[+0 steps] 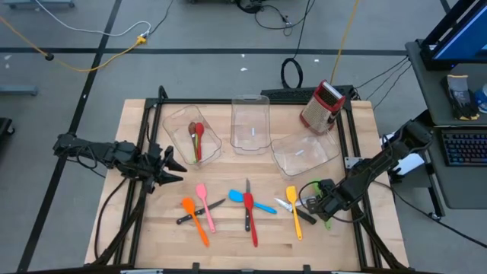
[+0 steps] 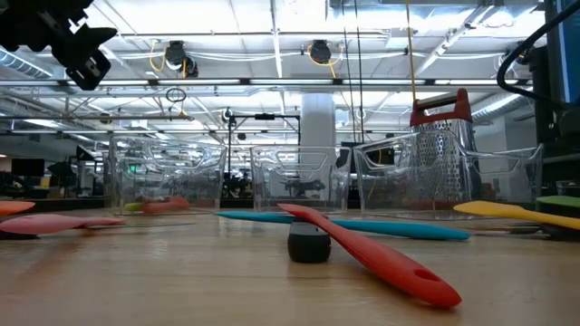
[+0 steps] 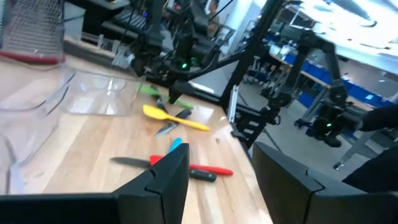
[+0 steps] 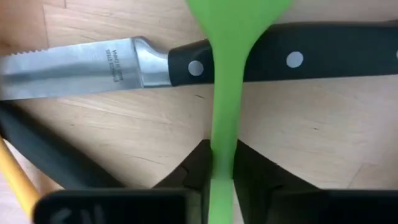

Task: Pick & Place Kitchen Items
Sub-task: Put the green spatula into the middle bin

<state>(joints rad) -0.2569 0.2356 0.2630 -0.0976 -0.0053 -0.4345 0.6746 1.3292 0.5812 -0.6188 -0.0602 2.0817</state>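
My right gripper [image 1: 326, 207] points down at the table's near right and is shut on a green utensil [image 4: 227, 93]. This utensil lies across the handle of a black-handled knife [image 4: 292, 59]. Further kitchen items lie along the near half of the table: an orange spatula [image 1: 195, 221], a pink one [image 1: 204, 204], a blue one [image 1: 251, 200], a red one [image 1: 251, 224] and a yellow one [image 1: 294, 209]. My left gripper [image 1: 173, 169] hangs open above the table's left side, holding nothing. My right gripper pinches the green utensil's thin handle [image 4: 221, 158] between its two fingers, coming from above and pointing down. The handle runs out from between the fingers and passes over the knife's black handle [image 4: 186, 62]. Whether the utensil's head is off the table, I cannot tell.
Three clear bins stand across the middle: the left one [image 1: 176, 122] holds a brown and a red spoon, the others [image 1: 249, 103] [image 1: 327, 148] show nothing inside. A red-topped grater [image 1: 321, 106] stands at the far right. A second dark knife [image 1: 199, 211] lies crosswise under the orange and pink spatulas.
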